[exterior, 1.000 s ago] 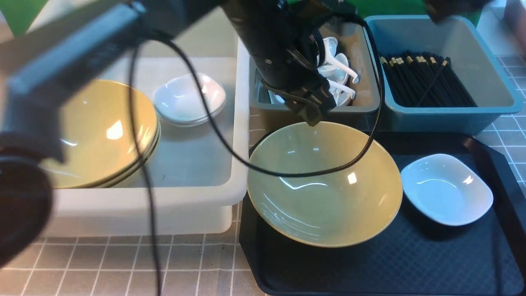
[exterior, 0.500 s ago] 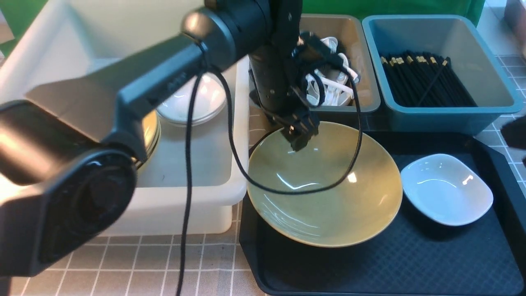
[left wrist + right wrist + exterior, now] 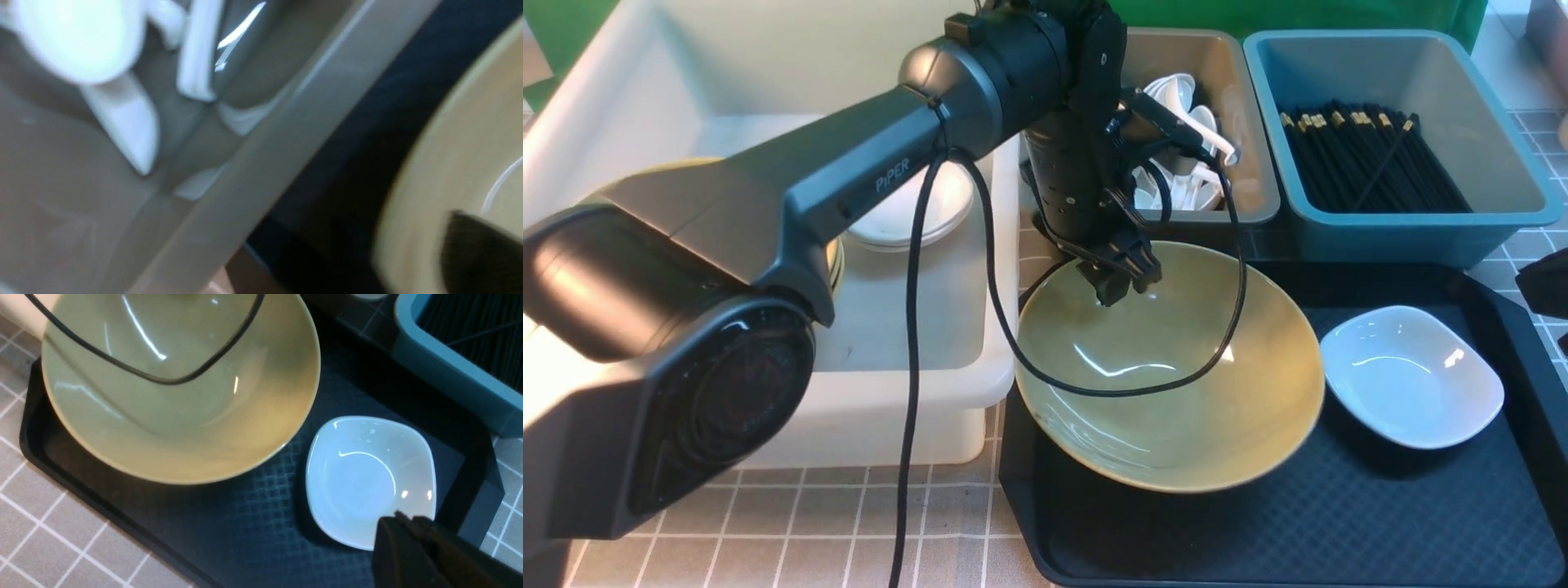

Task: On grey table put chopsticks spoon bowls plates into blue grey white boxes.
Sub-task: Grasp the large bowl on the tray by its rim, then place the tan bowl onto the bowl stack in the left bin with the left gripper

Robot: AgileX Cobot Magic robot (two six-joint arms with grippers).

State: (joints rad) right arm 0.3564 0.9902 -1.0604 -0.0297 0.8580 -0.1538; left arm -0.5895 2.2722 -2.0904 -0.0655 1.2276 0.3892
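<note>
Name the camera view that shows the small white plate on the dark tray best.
Right wrist view: the white plate appears close, from above, nearly whole. The front view shows the plate whole but smaller. The left wrist view misses it.

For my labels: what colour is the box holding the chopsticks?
The box is blue-teal, clearest in the front view.
</note>
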